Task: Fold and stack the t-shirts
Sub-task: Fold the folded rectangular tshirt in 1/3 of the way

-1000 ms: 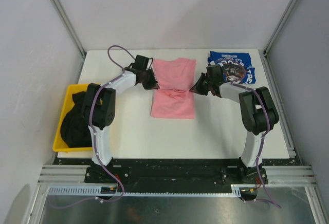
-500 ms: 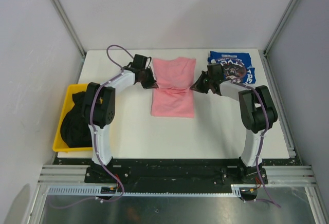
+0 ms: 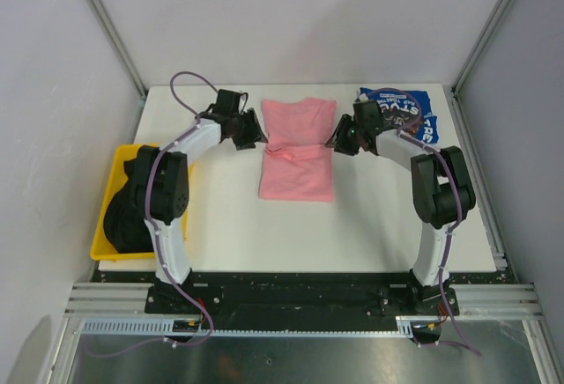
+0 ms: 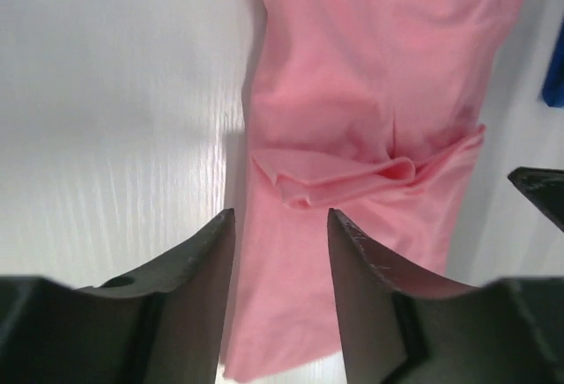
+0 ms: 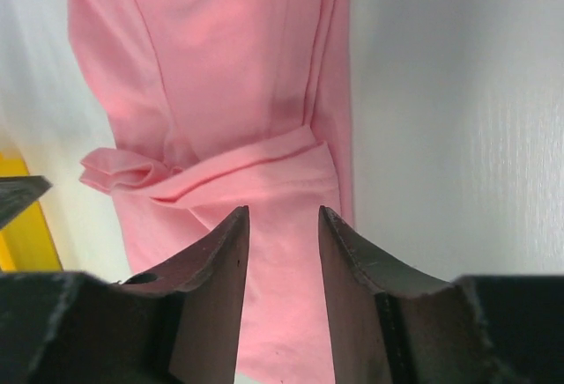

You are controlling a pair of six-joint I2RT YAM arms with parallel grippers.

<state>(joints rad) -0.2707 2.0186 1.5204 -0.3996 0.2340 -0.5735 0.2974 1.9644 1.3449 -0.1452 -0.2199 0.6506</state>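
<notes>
Top external: I see the pink t-shirt (image 3: 298, 149) flat on the counter (image 3: 220, 217), between both sets of fingers.
Left fingers (image 3: 256, 134): spread, pinching nothing, just beside the shirt's edge.
Right fingers (image 3: 338, 141): spread, empty, at the opposite edge.
Fold: creased band just ahead of both fingertips.
Blue t-shirt (image 3: 407, 111): just behind the right fingers.

Plain pink t-shirt (image 3: 298, 173), royal-blue white-lettered t-shirt (image 3: 421, 100), black t-shirts (image 3: 130, 208), yellow bin (image 3: 102, 225)
</notes>
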